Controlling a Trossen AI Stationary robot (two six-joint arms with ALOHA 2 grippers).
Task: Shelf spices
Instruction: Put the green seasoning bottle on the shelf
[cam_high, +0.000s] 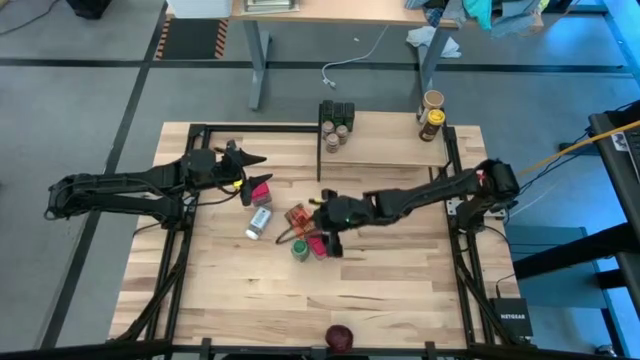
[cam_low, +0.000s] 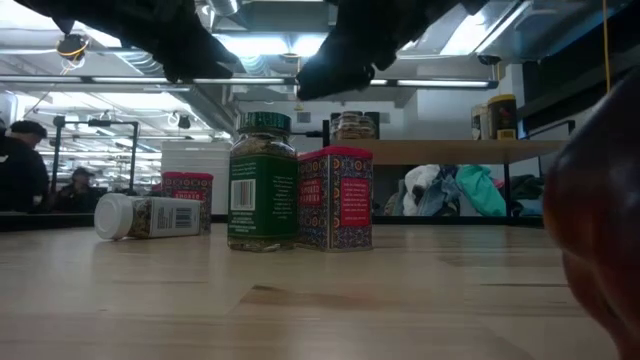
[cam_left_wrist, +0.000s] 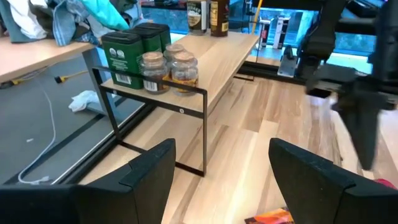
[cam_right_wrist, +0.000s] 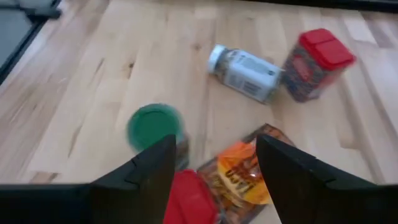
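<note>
The shelf (cam_high: 390, 145) stands at the table's far right, with small jars (cam_high: 337, 125) at its left end and two bottles (cam_high: 432, 117) at its right end. Other spices sit mid-table. Two stand upright: a pink-red box (cam_high: 262, 190) and a green-lidded jar (cam_high: 299, 249), with a second red box (cam_high: 317, 245) beside the jar. A white-capped bottle (cam_high: 258, 222) lies on its side, and an orange packet (cam_high: 300, 215) lies flat. My right gripper (cam_right_wrist: 216, 142) hangs open above the packet. My left gripper (cam_left_wrist: 221, 149) is open and empty, raised at the table's left and facing the shelf.
A dark red round object (cam_high: 340, 337) sits at the table's near edge and fills the right side of the low view. Black frame rails run along the table's left and right sides. Bare wood lies between the spices and the near edge.
</note>
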